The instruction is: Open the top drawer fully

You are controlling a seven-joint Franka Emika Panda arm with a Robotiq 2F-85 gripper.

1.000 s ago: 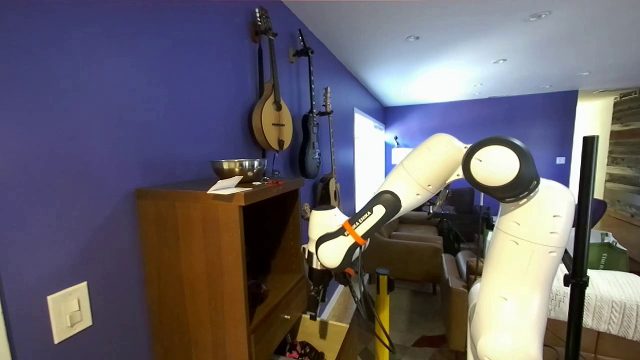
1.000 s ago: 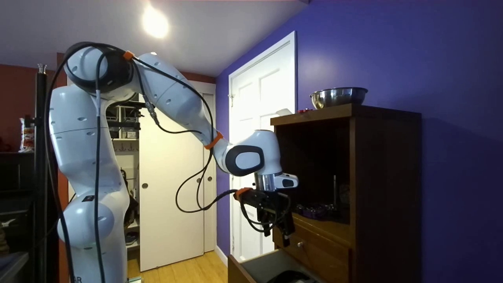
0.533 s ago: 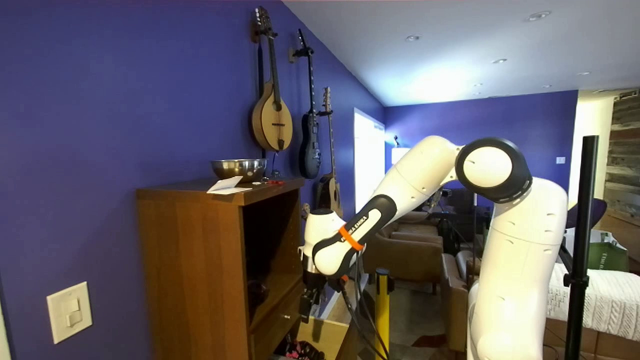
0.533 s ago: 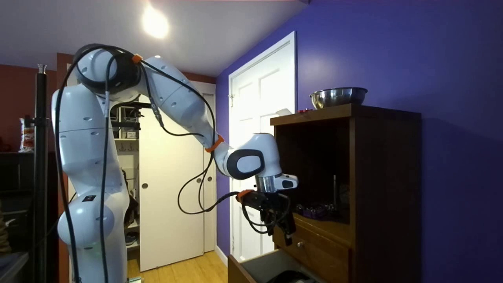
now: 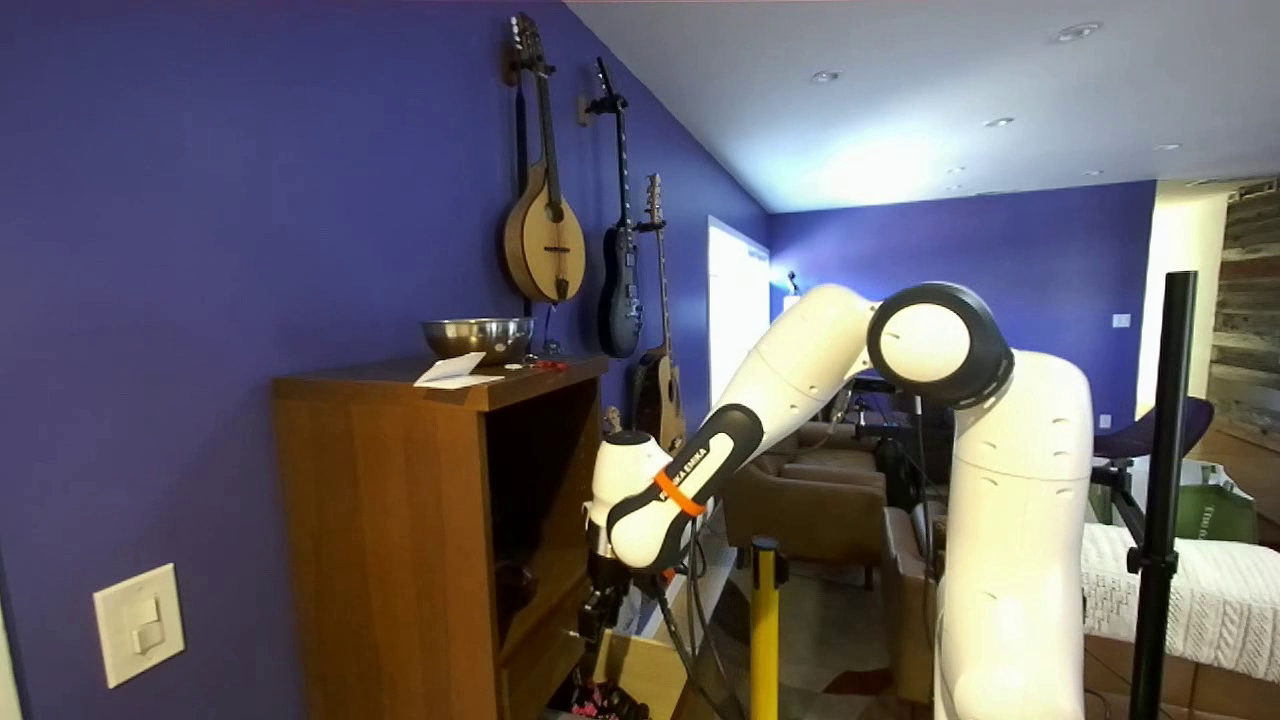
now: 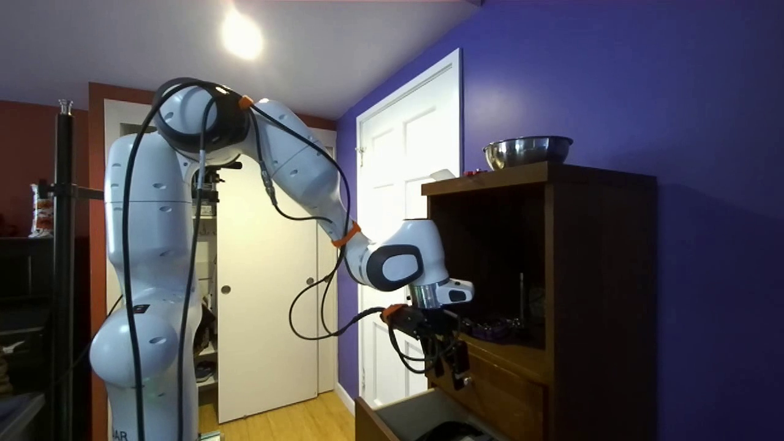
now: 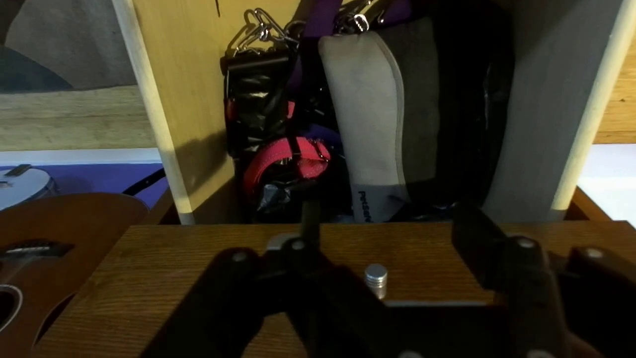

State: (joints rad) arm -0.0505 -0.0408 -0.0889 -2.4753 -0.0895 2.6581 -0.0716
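The top drawer (image 6: 508,392) is shut; only its brown front shows, also in the wrist view (image 7: 343,243). A silver knob (image 6: 468,381) stands out from it and shows in the wrist view (image 7: 376,278). My gripper (image 6: 450,375) points down in front of this drawer, close to the knob. In the wrist view my gripper (image 7: 389,221) is open with nothing held. The knob appears between the fingers there, nearer the left one. I cannot tell whether a finger touches it. In an exterior view the gripper (image 5: 590,632) partly covers the drawer front (image 5: 540,650).
The lower drawer (image 6: 371,422) stands pulled out beneath my gripper, holding dark and pink clutter (image 7: 288,159). The cabinet (image 5: 390,540) has an open shelf above the drawers. A metal bowl (image 6: 528,152) sits on top. A yellow post (image 5: 764,630) stands near the arm.
My gripper has moved toward the cabinet and slightly lower, coming up to the knob. The arm has followed it. The drawers have not moved.
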